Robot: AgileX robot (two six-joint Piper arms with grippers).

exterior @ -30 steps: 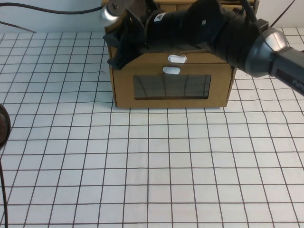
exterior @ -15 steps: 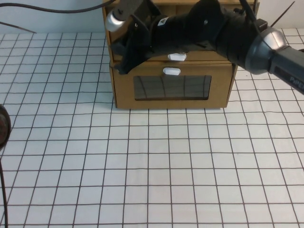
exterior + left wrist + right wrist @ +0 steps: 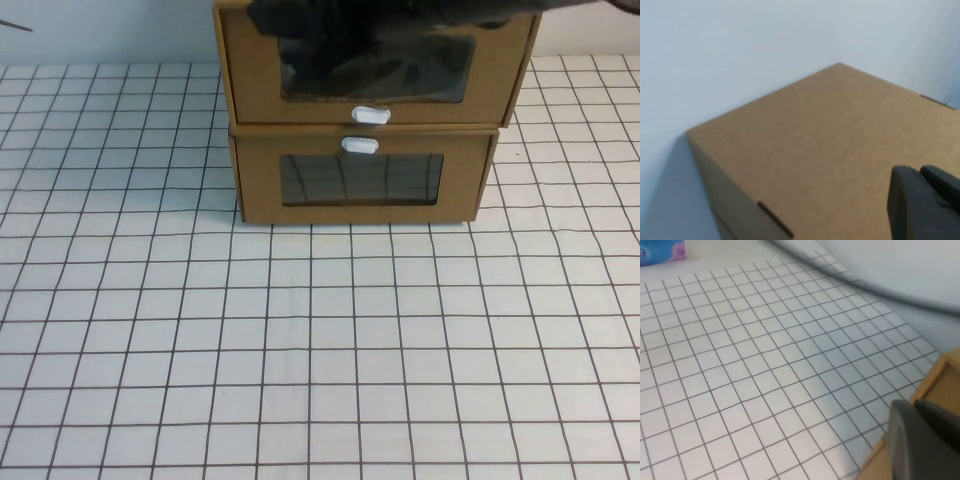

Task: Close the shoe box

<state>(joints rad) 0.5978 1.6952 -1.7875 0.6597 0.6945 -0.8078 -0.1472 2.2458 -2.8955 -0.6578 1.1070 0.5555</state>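
Shoe box (image 3: 372, 62) sits at the far middle of the table (image 3: 300, 350), stacked on the matching lower box (image 3: 362, 178); white pull tab (image 3: 370, 115) just under its window, front face upright and overhanging the lower box's front a little on both sides

Left gripper (image 3: 926, 205): only a dark edge of it shows in the left wrist view, above a bare cardboard top (image 3: 830, 145). Open or closed, cannot tell; nothing seen in its hold; contact with the cardboard not clear

Right gripper (image 3: 925, 440): dark edge only in the right wrist view, beside a cardboard edge (image 3: 940, 375), over the gridded table. State cannot be told, no load seen

High view: dark arm (image 3: 300, 12) lies across the top edge of the shoe box; which arm, cannot tell

Room: table in front of the stack and to both sides is open grid, white with dark lines. Pale wall right behind the boxes. Blue packet (image 3: 660, 252) far off at one corner; blurred dark cable (image 3: 880, 285) crosses the right wrist view
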